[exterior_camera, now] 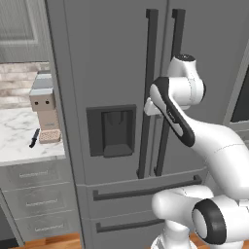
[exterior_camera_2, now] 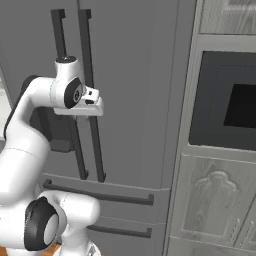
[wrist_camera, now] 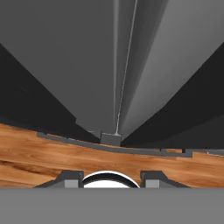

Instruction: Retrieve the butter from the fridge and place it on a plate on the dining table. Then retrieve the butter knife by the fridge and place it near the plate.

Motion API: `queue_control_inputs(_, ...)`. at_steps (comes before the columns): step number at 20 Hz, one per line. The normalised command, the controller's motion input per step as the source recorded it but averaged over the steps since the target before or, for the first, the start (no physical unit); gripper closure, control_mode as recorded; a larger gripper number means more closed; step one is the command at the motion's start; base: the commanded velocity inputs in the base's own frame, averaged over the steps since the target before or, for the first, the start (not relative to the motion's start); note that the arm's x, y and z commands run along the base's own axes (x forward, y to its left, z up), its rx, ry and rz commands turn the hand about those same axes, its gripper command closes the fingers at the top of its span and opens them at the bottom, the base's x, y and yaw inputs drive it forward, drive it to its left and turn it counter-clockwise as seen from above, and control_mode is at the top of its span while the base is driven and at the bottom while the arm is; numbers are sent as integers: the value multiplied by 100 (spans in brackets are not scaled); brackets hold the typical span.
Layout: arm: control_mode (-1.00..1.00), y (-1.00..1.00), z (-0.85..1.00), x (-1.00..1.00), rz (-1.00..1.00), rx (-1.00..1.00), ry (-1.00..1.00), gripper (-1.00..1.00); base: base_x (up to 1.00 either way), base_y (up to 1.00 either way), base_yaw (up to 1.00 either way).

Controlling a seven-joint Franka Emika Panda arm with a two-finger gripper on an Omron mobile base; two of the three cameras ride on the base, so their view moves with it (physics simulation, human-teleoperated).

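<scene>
The fridge point(exterior_camera: 116, 73) is shut. Left of it, the knife point(exterior_camera: 34, 138) lies on the counter point(exterior_camera: 14, 131). I cannot tell how the jaws stand.

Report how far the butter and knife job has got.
Nothing looks done yet: both doors of the fridge are shut. In hand: the pincer is up against the door handles, apparently to pull one open; whether it grips one I cannot tell. Left: fetching and plating the butter, then the knife, which lies on the counter beside the fridge.

Marble counter point(exterior_camera: 14, 131): knife point(exterior_camera: 34, 138), coffee machine.
</scene>
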Motion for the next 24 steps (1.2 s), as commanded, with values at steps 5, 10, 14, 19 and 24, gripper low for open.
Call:
queue_control_inputs(5,100,0,0,0,0,0,0,-100,0,0,0)
queue_control_inputs(10,100,0,0,0,0,0,0,-100,-6,0,0)
queue_control_inputs(14,100,0,0,0,0,0,0,-100,-35,0,-6)
queue_control_inputs(19,100,0,0,0,0,0,0,-100,-21,16,-26)
queue_control_inputs(24,100,0,0,0,0,0,0,-100,-6,34,-21)
